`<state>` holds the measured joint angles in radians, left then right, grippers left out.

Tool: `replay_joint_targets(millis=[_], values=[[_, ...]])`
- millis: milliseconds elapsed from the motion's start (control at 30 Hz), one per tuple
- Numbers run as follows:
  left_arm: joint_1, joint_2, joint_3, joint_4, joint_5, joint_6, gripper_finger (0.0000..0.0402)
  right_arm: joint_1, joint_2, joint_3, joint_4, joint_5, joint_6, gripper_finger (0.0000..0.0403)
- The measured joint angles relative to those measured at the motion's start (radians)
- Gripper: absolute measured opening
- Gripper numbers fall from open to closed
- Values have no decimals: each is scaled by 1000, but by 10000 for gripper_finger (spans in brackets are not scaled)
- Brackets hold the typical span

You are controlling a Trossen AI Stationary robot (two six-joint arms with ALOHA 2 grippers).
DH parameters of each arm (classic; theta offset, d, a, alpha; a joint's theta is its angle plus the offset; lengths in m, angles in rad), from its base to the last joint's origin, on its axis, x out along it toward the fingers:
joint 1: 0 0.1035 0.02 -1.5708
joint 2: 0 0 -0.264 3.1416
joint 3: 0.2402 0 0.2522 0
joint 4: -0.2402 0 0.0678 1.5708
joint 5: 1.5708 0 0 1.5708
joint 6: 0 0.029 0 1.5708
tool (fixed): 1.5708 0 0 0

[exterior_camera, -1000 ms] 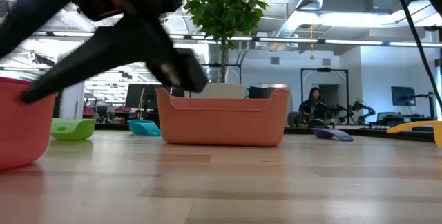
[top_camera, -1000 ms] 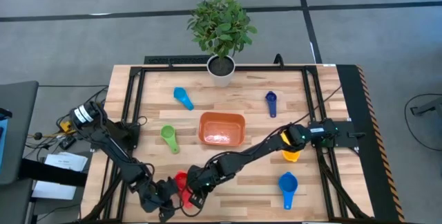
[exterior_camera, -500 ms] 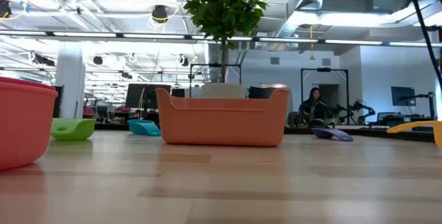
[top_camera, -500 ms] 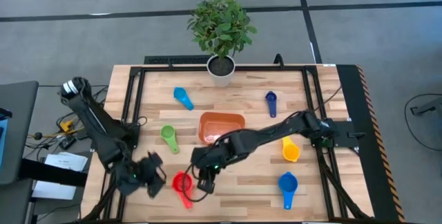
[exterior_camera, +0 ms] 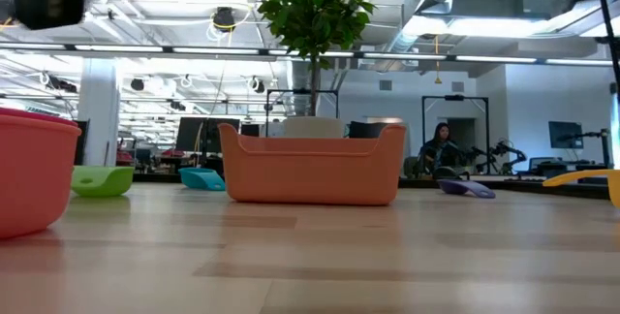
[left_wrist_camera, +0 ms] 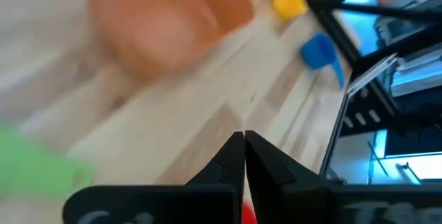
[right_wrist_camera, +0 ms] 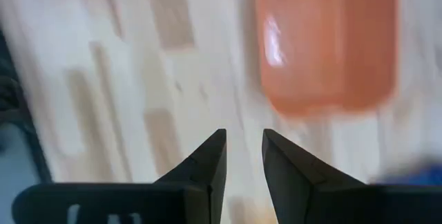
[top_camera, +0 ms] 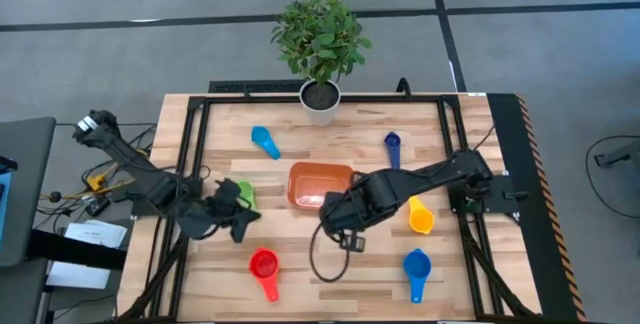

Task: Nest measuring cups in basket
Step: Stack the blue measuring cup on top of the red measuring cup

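**Cups scattered around the basket, both arms above the worktop**

The orange basket (top_camera: 321, 186) sits at the middle of the wooden worktop (top_camera: 330, 274) with no cup visible inside it. Taking the basket as the centre of a clock in the high view, the measuring cups lie around it, all apart from one another. The light blue cup (top_camera: 265, 141) is at 10 o'clock and the navy cup (top_camera: 392, 147) at 2 o'clock. The yellow cup (top_camera: 420, 216) lies at 4 o'clock, with the blue cup (top_camera: 416, 267) farther out at 5 o'clock. The red cup (top_camera: 264, 267) rests at 7 o'clock. The green cup (top_camera: 244, 195) is at 9 o'clock, partly hidden under the left arm.

The left gripper (top_camera: 238, 214) hangs over the worktop just beside the green cup. Its jaws are pressed together with nothing between them, as the left wrist view shows. The right gripper (top_camera: 335, 214) is just at 6 o'clock of the basket. Its jaws stand slightly apart and carry nothing.

A white pot with a leafy plant (top_camera: 320, 39) stands at 12 o'clock, at the far edge. In the low view a person (exterior_camera: 441, 147) sits far off in the room behind.
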<state>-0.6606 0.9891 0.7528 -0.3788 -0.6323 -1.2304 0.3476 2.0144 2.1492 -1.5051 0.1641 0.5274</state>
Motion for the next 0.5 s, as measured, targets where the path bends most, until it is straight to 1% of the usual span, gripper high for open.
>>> replay_joint_targets(millis=[100,233,300,400,500], values=[[68,22,0,94,10,137,1,30,-12,-80,-26,-5,73,118],[160,43,0,170,82,286,15,89,-63,-233,10,-30,217,118],[199,44,0,191,141,325,29,120,-97,-329,64,-60,310,118],[240,44,0,201,220,368,57,164,-154,-483,195,-109,484,118],[255,44,0,200,265,381,85,215,-221,-618,291,-134,681,118]])
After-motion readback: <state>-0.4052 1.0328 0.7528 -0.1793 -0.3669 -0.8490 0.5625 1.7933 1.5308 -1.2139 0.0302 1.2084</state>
